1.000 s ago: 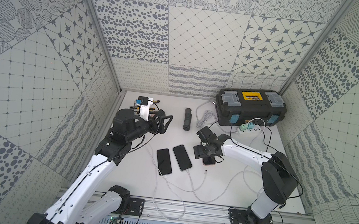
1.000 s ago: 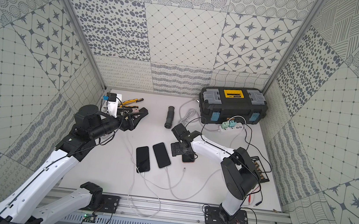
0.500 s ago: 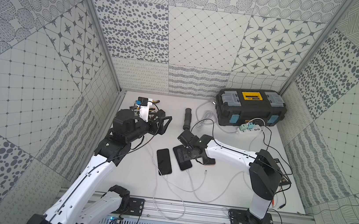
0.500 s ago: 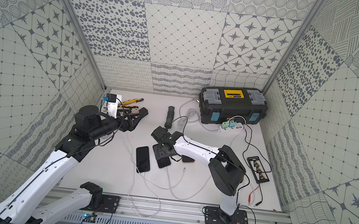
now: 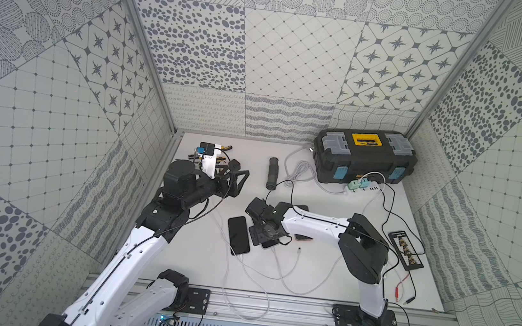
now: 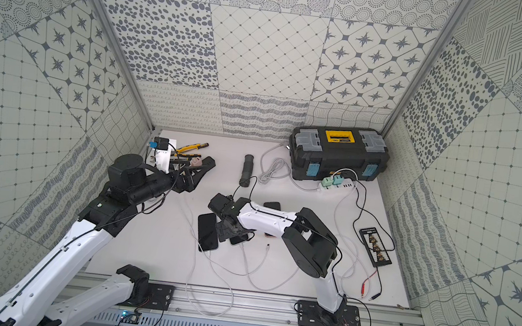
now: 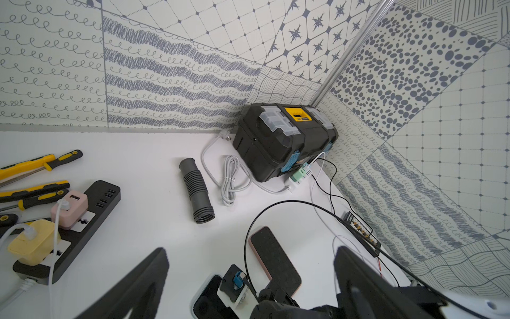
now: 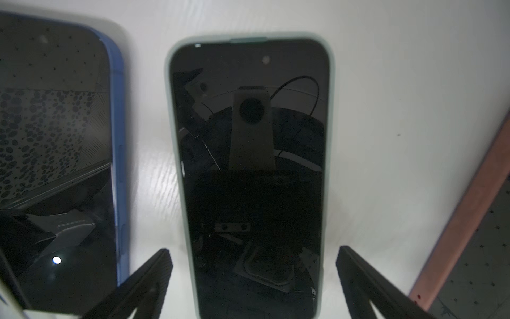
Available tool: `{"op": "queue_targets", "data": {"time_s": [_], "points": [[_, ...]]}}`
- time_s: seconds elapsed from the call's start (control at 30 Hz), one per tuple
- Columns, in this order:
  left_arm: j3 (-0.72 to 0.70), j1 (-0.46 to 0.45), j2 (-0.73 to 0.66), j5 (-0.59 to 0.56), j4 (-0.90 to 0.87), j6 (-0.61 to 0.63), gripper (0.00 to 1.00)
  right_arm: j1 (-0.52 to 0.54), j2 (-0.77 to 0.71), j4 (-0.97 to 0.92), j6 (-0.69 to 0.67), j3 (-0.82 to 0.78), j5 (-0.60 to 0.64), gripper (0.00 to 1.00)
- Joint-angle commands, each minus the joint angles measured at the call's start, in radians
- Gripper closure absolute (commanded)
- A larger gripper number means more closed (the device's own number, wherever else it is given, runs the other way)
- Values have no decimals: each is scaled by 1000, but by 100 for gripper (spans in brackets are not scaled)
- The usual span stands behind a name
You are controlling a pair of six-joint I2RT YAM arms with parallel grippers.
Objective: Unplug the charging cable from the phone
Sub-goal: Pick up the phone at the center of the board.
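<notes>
From the aluminium rail (image 5: pixel 270 300) at the near edge, a white tabletop (image 5: pixel 324 274) runs back between grey-patterned tile walls. White charging cables (image 5: pixel 224 280) cross it towards three dark-screened phones: a blue-cased phone (image 5: pixel 238 235), a green-cased phone (image 8: pixel 248 165) and a pink-cased phone (image 7: pixel 276 259). The right gripper (image 8: pixel 254 250) stands spread either side of the green-cased phone, one loose plug (image 5: pixel 299 250) lying just beside, while the left gripper (image 5: pixel 238 177) hangs spread and empty further back. Farthest stand one grey ribbed hose (image 5: pixel 273 173), one white power strip (image 5: pixel 363 189) with two green adapters, and one black toolbox (image 5: pixel 364 157), its yellow label too small to read.
</notes>
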Motion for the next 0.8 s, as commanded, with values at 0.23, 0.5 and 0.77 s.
{"op": "queue_targets", "data": {"time_s": [0.23,0.5,0.77], "points": [[-2,16,-6,-14,2,31,2,7,52,3,-30,36,-4,3],[-4,16,-11,-19,3,34,2,7,68,15,-35,32,-15,13],[-4,17,-11,-19,7,35,2,7,64,19,-36,22,-9,29]]}}
